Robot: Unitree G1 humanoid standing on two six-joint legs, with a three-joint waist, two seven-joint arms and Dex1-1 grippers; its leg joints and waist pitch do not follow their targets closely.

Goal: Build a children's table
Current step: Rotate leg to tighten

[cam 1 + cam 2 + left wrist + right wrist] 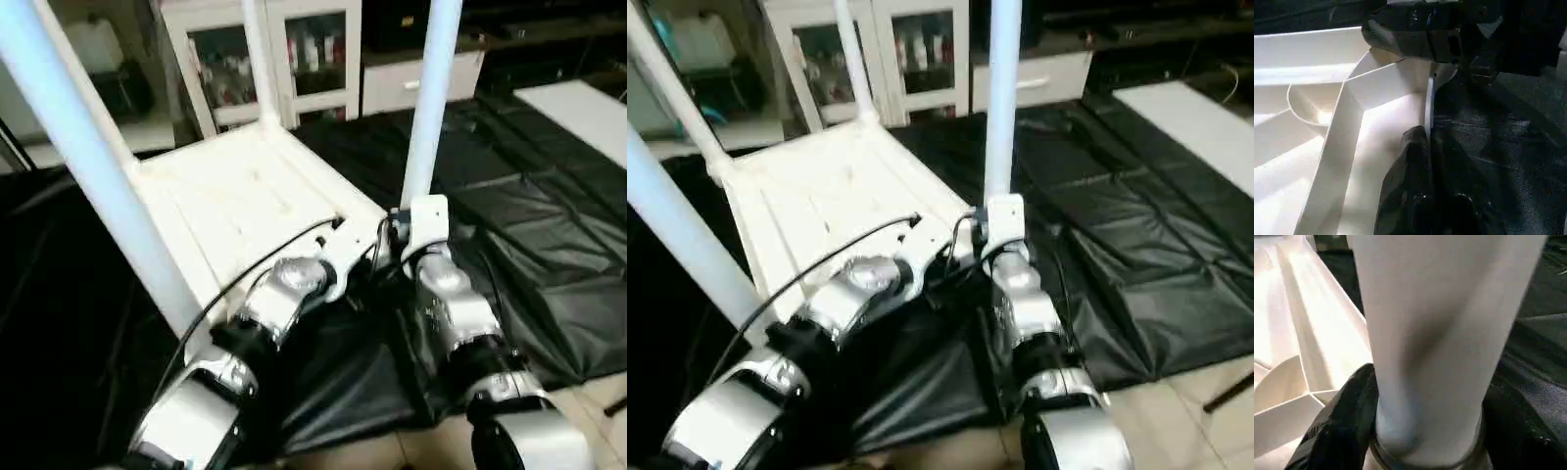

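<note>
Nearest, the two silver forearms reach forward over a black sheet (pixel 549 245) spread on the floor. The left gripper (pixel 1427 147) has its fingers (pixel 1405 186) clenched on the thin upright rim of the table top (pixel 245 211), at the near edge, about 4 o'clock of the top. In the left wrist view the black fingers pinch that white wall from both sides, with a curved corner socket (pixel 1308 110) and a straight rib just beyond them.

Just beside it, toward 3 o'clock, the right gripper (pixel 1425 431) is grasping the base of the near right leg (pixel 429 108): the right wrist view shows a black finger on each side of the white tube, low down where it meets its socket. This leg stands upright at the top's near right corner.

The table top lies upside down on the black sheet, ribbed underside up, tilted in the head views. The near left leg (pixel 93 166) rises large and slanted at 9 o'clock. Farther back, the far right leg (pixel 257 64) stands at the 12 o'clock corner, and the far left leg (pixel 671 93) rises at about 10 o'clock.

Beyond the sheet stands a white glass-door cabinet (pixel 294 59), and at 2 o'clock a white board (pixel 578 113) lies flat.
</note>
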